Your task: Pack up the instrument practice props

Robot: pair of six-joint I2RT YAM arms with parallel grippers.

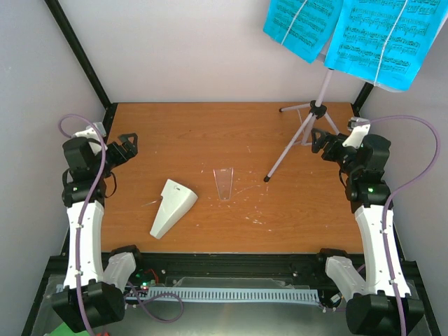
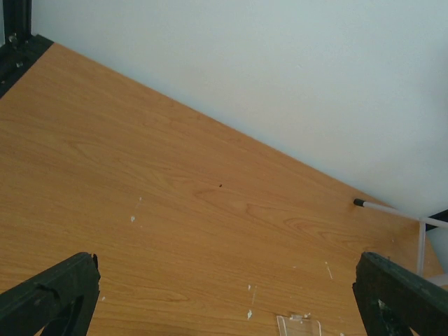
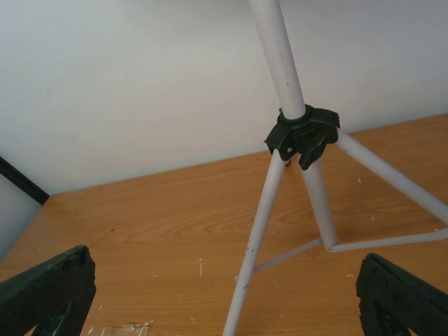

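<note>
Closest in, my own black fingers [image 2: 49, 297] frame the bottom corners of each wrist view, far apart with nothing between them.

Of the props, the metronome [image 1: 173, 207] lies on its side on the near left of the table [image 1: 210, 133], narrow end toward the near edge. Its clear cover [image 1: 223, 182] lies apart from it, a little to the right, near mid-table. The stand [image 1: 302, 133] is upright at the far right on three legs, with one foot reaching toward the cover without touching it. The cyan pages [image 1: 350, 31] sit at its top, high against the wall [image 1: 196, 49].

I judge that packing has not begun: every prop lies loose or set up, and I see no case to put them in. The first step looks like either fitting the cover onto the metronome or taking the pages off and folding the stand.

My right gripper [image 1: 320, 140] is just beside the stand's legs, facing the black hub [image 3: 302, 134] where they meet the pole. A grasp there calls for a short advance with the pole centred between the fingers. My left gripper [image 1: 127, 148] hangs over the left side of the table, apart from the metronome. It would need to swing toward the near edge and drop low, and the sloped faces may slip. Both grippers gape fully, holding and touching nothing.
</note>
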